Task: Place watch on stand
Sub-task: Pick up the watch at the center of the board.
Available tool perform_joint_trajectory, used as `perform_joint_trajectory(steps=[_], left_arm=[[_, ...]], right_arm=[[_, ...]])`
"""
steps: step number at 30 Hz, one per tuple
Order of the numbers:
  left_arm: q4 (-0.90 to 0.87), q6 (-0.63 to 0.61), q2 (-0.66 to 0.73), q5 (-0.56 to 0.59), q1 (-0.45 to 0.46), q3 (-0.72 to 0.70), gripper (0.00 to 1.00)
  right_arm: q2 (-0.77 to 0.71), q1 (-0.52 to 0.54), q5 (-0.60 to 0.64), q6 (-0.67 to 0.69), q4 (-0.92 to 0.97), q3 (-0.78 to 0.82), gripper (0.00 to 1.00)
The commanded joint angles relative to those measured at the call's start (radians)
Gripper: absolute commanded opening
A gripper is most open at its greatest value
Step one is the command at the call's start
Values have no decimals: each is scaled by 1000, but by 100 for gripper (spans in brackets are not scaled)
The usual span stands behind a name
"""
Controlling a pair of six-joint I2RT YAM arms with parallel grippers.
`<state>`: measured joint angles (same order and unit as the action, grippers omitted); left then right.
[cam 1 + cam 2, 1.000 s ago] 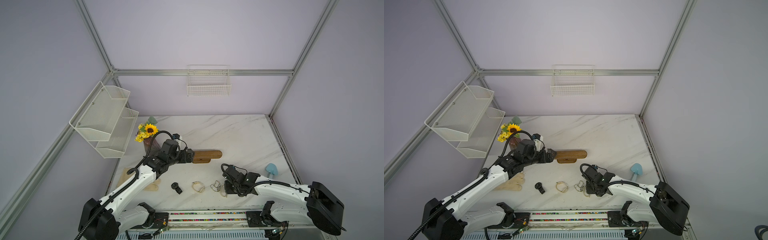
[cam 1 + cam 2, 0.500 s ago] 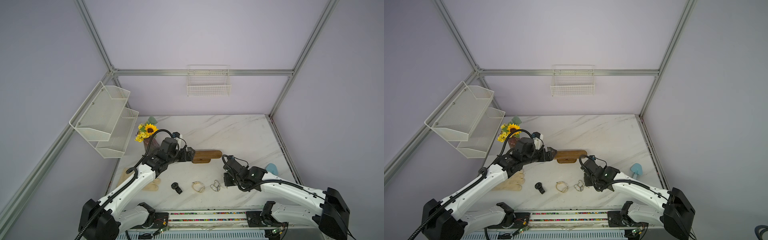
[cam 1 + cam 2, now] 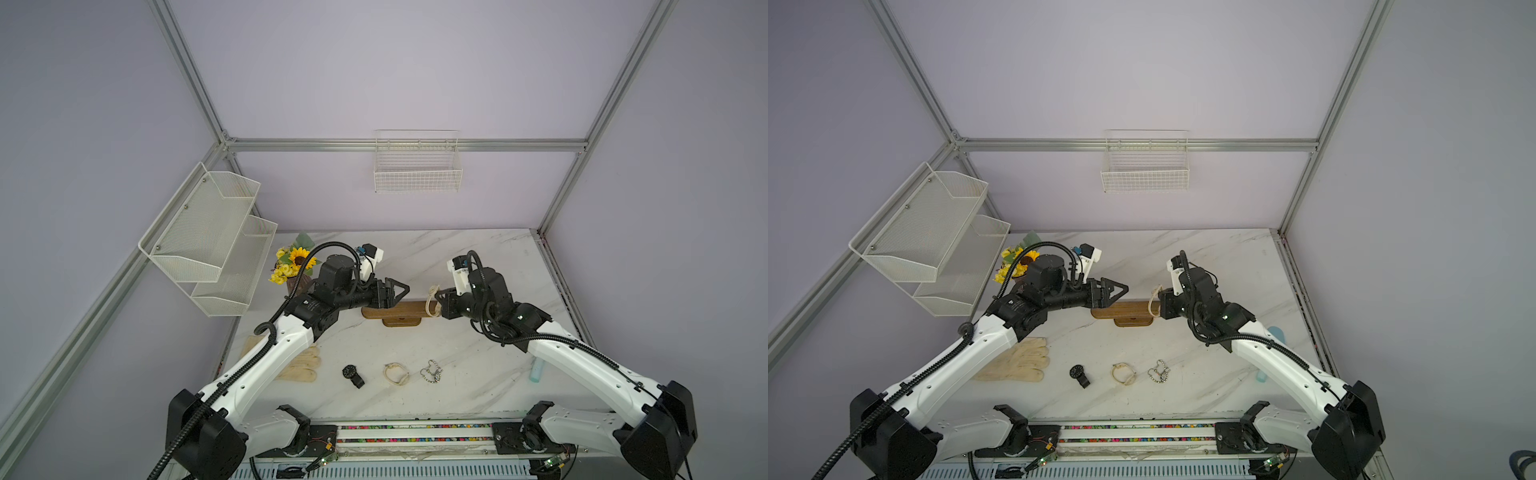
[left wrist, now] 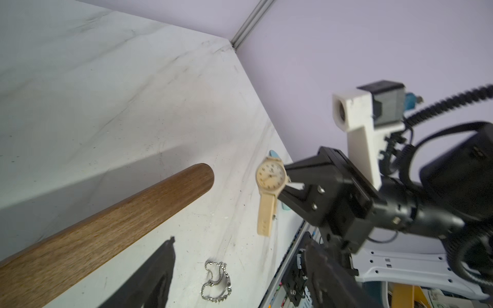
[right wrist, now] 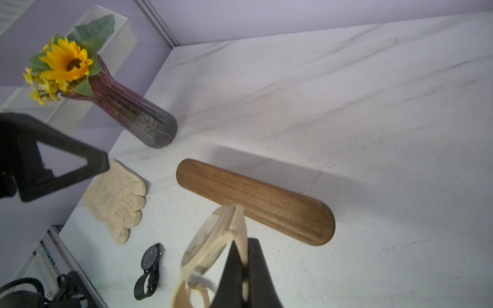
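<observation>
In both top views the stand (image 3: 400,311) stood mid-tabletop (image 3: 469,257), its brown bar lying crosswise between the two arms. The right claw (image 3: 440,300) was at the bar's end nearest the right arm, closed on a cream watch (image 3: 433,295) whose loop overlapped that end. The left claw (image 3: 402,289) hung over the opposite half of the bar, holding nothing. Nearer the robot, well apart from the stand, lay a black watch (image 3: 352,375), a beige bracelet (image 3: 396,372) and a silver chain bracelet (image 3: 431,371) in a row. Pale gloves (image 3: 302,365) lay beside the left arm, and a sunflower vase (image 3: 297,272) stood behind it.

The left wrist view showed the cream watch dangling face-on from the right claw's tips, with a clear gap between it and the bar's rounded end. The left claw's own fingers (image 4: 157,274) were spread wide, with only tabletop and the silver chain bracelet lying on it seen between them.

The right wrist view showed the right claw's fingers (image 5: 258,266) pinched tight on the watch strap. The case was tilted up in front of the bar, not around it. One left-claw finger sat clear of the bar, toward the vase.
</observation>
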<state>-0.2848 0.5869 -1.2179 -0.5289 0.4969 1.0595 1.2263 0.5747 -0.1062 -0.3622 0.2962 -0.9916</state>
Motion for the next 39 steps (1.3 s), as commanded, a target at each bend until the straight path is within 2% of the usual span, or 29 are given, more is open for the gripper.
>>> perform_joint_trajectory(steps=[1, 3, 6, 9, 12, 17, 21, 24, 33, 39], left_arm=[[84, 10, 39, -102, -9, 44, 79], [106, 12, 47, -109, -8, 35, 86], [157, 40, 31, -144, -8, 23, 90], [229, 89, -4, -193, -9, 15, 89], [289, 130, -31, -235, -9, 12, 83], [322, 152, -42, -241, -8, 15, 76], [335, 166, -37, -249, -6, 12, 62], [338, 175, -29, -251, -5, 1, 59], [356, 196, 1, -255, 4, -33, 59], [400, 221, 18, -242, 5, -48, 55]], right_arm=[[51, -35, -212, 67, -134, -76, 0], [73, -41, -272, 80, -130, -112, 0], [81, -57, -398, 94, -153, -140, 0], [71, -61, -477, 86, -173, -150, 0], [63, -61, -533, 78, -178, -155, 0], [52, -61, -553, 62, -189, -144, 0], [49, -61, -543, 62, -195, -134, 0], [57, -62, -544, 60, -205, -133, 0], [97, -66, -572, 47, -246, -143, 0], [112, -71, -567, 46, -251, -149, 0]])
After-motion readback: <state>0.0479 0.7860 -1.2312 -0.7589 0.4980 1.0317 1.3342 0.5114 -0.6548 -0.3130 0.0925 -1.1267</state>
